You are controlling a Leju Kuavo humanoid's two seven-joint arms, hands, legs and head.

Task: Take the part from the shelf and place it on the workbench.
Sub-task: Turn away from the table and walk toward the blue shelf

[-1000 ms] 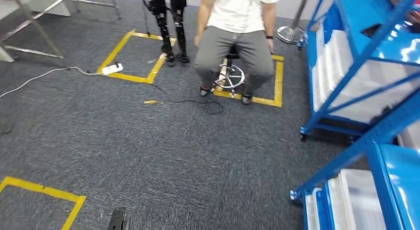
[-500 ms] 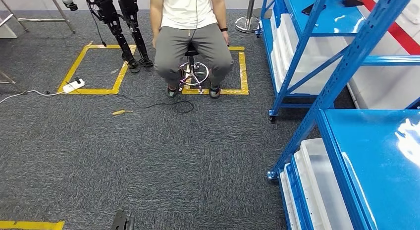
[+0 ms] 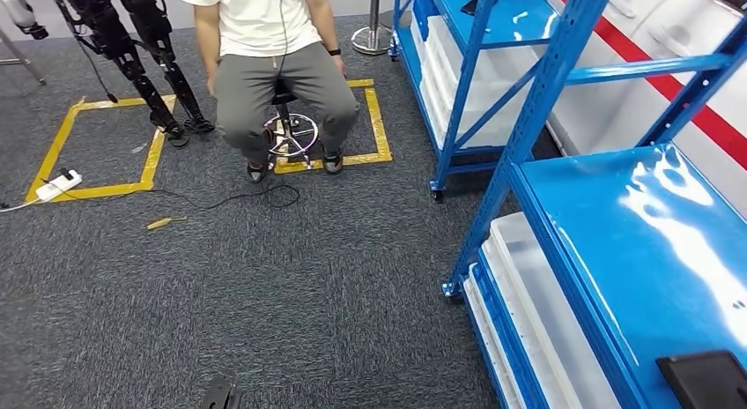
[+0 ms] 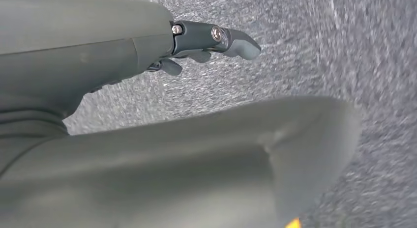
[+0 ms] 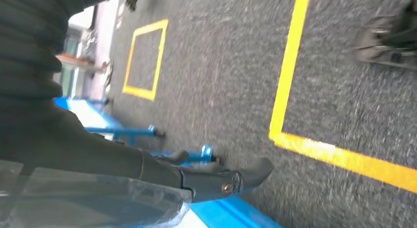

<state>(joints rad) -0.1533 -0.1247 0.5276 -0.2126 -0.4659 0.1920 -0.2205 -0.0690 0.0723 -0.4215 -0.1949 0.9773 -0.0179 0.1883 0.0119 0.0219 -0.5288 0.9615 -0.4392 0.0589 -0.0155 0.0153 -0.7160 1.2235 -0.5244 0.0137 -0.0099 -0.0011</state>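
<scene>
The near blue shelf [image 3: 652,250] stands at 3 o'clock in the head view; a dark part [image 3: 707,380] lies on it at 5 o'clock. The left hand [image 4: 206,41] hangs over grey carpet [image 3: 264,294], fingers extended, holding nothing. The right hand [image 5: 216,181] likewise holds nothing. A seated person [image 3: 264,65] is at 11 o'clock.

Legible text, labels, brands, numbers, signs: none. Floor tape squares [image 3: 377,127] and blue shelf [image 3: 617,241] carry no readable marking.
</scene>
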